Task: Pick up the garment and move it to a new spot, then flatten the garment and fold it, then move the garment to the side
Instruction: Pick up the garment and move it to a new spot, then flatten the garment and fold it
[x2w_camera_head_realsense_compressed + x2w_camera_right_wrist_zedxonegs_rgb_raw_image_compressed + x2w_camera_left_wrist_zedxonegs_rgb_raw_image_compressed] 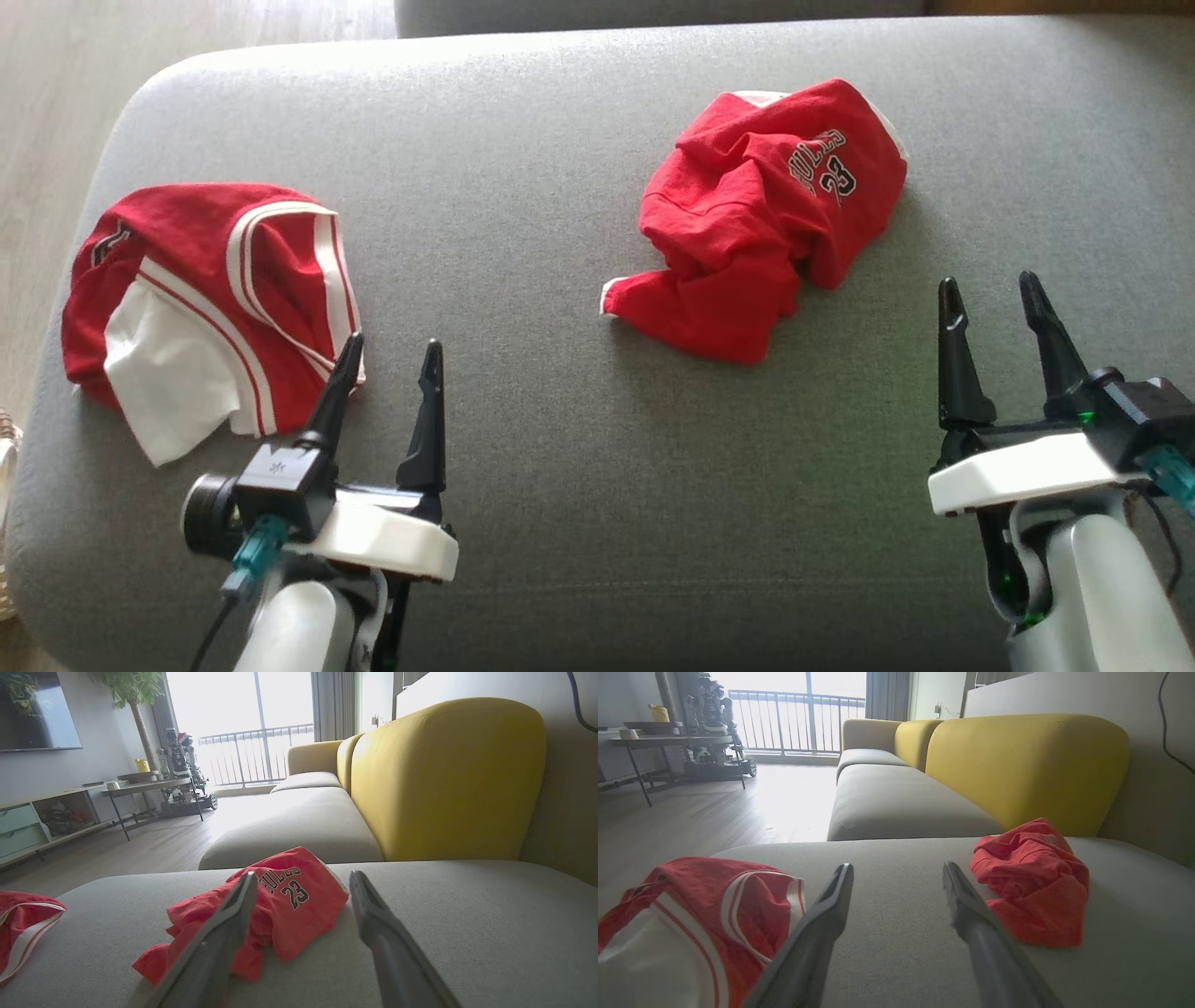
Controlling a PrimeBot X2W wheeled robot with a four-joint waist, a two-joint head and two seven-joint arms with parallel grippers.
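Crumpled red cotton jersey with "23" lettering [770,219] lies bunched on grey fabric sofa cushion [523,448], right of centre, touching neither gripper; right gripper [990,282] jaws wide, holding nothing, near jersey's lower right; left gripper [392,343] jaws wide, holding nothing, one fingertip at edge of red garment with white trim [205,280] at cushion's left end; contact unclear.

Harsh backlit glare from balcony window [794,714], soft shadows, blurry near foreground.
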